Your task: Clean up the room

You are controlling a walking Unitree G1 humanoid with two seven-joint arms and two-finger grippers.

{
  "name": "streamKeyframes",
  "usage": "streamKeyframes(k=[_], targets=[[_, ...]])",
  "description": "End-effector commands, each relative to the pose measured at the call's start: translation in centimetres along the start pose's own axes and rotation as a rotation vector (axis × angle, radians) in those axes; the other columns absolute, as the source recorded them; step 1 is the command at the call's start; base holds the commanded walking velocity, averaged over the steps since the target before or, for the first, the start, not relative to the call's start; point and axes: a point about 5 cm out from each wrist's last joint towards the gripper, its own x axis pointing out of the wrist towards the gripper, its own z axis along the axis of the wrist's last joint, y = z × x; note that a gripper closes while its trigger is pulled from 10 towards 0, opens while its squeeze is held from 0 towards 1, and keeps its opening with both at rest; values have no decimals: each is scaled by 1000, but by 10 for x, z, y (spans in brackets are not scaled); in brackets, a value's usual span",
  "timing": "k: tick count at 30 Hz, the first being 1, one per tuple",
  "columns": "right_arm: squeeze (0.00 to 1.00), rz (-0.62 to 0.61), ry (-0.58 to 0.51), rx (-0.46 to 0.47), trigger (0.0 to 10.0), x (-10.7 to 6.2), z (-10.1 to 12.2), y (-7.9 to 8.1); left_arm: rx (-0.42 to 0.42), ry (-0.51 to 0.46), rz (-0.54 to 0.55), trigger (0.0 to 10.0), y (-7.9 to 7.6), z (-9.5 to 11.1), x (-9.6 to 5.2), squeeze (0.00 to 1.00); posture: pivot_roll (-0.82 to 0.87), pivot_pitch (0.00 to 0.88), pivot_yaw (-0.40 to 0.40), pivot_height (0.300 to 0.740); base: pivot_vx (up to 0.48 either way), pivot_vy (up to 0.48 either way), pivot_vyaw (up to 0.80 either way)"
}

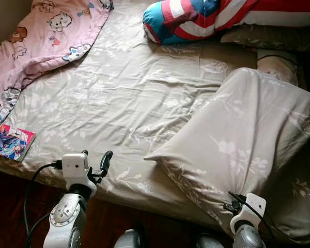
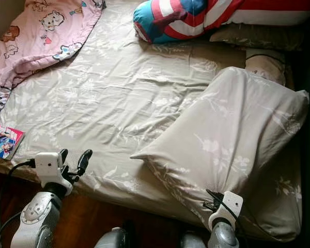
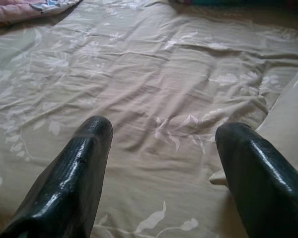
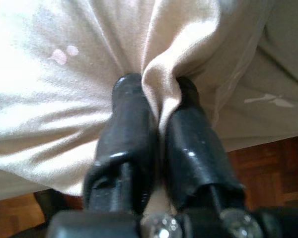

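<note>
From the head camera, a bed (image 1: 119, 103) covered by a beige sheet with a pale leaf print lay in front of the robot. A large pillow (image 1: 248, 150) in matching fabric sat on the bed's near right part, one corner pointing toward the middle of the mattress. A pink blanket (image 1: 46, 36) with cartoon animals was bunched over the far left corner, and a red, white and blue striped cushion (image 1: 196, 18) lay at the far edge. A colourful book (image 1: 10, 142) rested on the near left edge of the bed. The left gripper (image 1: 95, 160) hovered at the near edge of the mattress, right of the book. The right gripper (image 1: 231, 204) was at the pillow's near edge.

In the left wrist view, the two black fingers (image 3: 74, 173) stood wide apart with nothing between them, above the bare sheet, the pillow's corner just beside one finger.

In the right wrist view, the fingers (image 4: 131, 129) were closed tight on a pinched fold of the pillow's fabric, with wooden floor (image 4: 273, 163) below.
</note>
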Motion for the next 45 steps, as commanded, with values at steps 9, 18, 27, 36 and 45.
streamKeyframes(k=[9, 18, 27, 36, 45], targets=[[0, -377, -16, -43, 0, -1, 15, -73, -4, 22, 37, 10000, 10, -14, 4, 0, -43, 202, 78, 740, 0, 0, 0], [0, -582, -158, -81, 0, -9, 52, -122, -10, 8, 36, 10000, 7, -14, 12, 0, -73, 197, 76, 740, 0, 0, 0], [0, -839, -234, -106, 0, -33, 79, -176, -9, 6, 37, 10000, 8, -18, 13, 0, -90, 209, 81, 740, 0, 0, 0], [0, -864, -207, -65, 0, -38, 81, -177, -3, 5, 36, 10000, 10, -20, 14, 0, -91, 217, 81, 740, 0, 0, 0], [0, -431, -87, -65, 10000, -14, 49, -120, -9, 22, 33, 10000, 7, -26, 13, 0, -89, 211, 76, 740, 0, 0, 0]])
